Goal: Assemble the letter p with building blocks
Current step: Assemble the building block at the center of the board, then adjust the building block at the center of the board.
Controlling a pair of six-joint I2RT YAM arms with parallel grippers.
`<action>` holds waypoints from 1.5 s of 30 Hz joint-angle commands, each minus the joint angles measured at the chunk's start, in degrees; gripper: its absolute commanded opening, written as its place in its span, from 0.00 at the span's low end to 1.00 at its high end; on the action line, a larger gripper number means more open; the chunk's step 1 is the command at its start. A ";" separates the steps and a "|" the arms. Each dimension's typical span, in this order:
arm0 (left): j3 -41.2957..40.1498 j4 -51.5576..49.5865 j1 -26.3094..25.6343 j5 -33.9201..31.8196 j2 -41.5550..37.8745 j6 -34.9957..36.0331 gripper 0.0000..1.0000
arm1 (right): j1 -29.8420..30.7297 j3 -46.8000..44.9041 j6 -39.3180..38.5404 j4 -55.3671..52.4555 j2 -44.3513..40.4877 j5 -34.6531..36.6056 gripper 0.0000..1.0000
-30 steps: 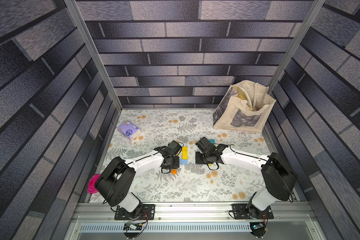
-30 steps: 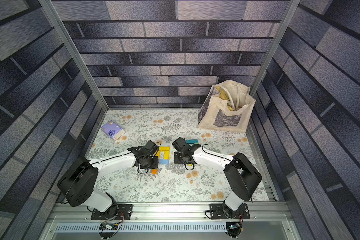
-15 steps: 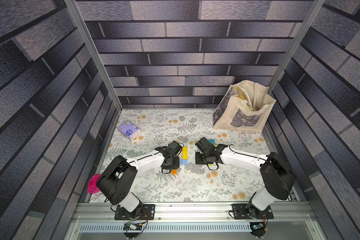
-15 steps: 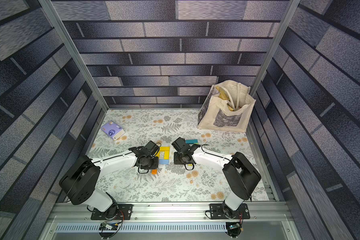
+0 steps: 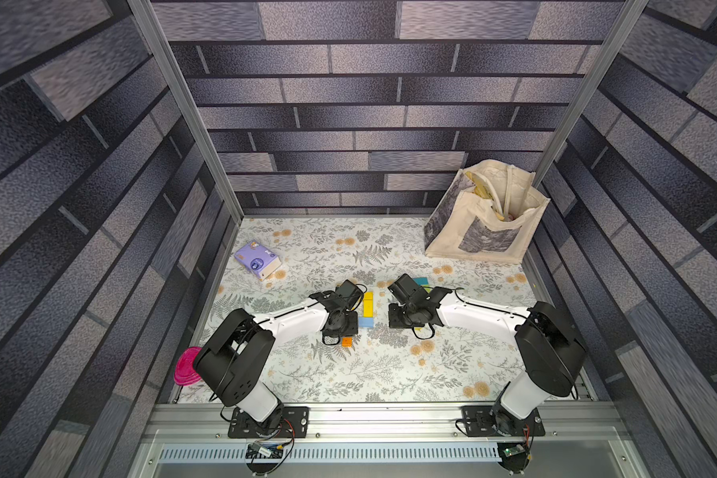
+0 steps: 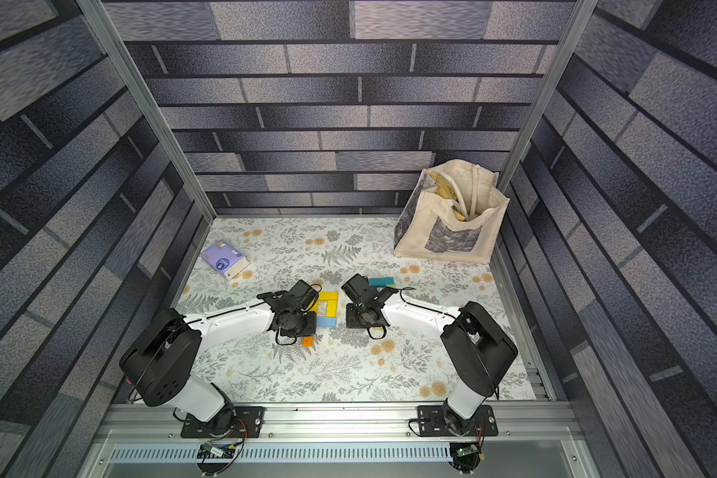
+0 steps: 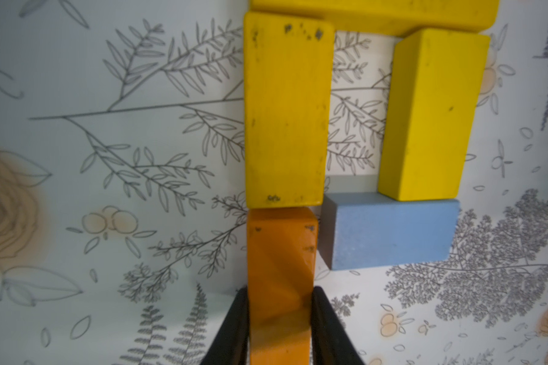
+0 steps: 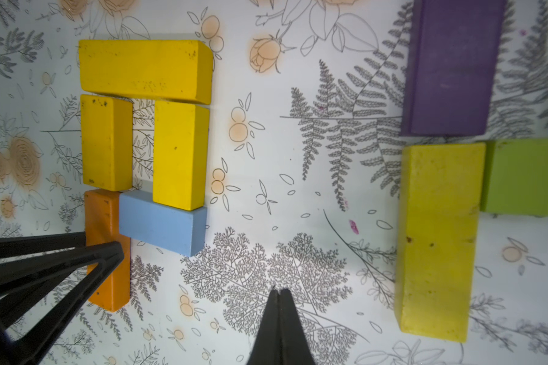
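Left gripper [image 7: 280, 295] is pinching the orange block [image 7: 280, 252] as stem just beside the light blue block [image 7: 389, 234], which is closing the yellow blocks [image 8: 144, 71] loop; right gripper [image 8: 279, 292] is hovering closed, empty, near it; P is looking nearly done, only release left.

Two arms, same build. Left arm [image 5: 290, 320] and right arm [image 5: 481, 316]: long links in glossy white shell; joints matte black. Shoulder housings [image 5: 234, 364] are black and rounded, with small holes in the side face. A thin black cable [image 5: 282, 315] runs along each white link, with a loose loop [image 5: 330, 341] at the left wrist. Each base is a black plate [image 5: 266, 422] with silver screws [image 5: 303, 420], red and black wires [image 5: 287, 430] beneath. Pincer fingers [image 7: 231, 328] are black, tapering to thin tips. The left pincer [image 8: 103, 243] shows open triangular struts.
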 commanded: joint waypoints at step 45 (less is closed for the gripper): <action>-14.19 11.32 5.94 1.09 -10.51 -4.20 0.10 | 7.67 5.53 10.56 13.04 13.47 -13.34 0.00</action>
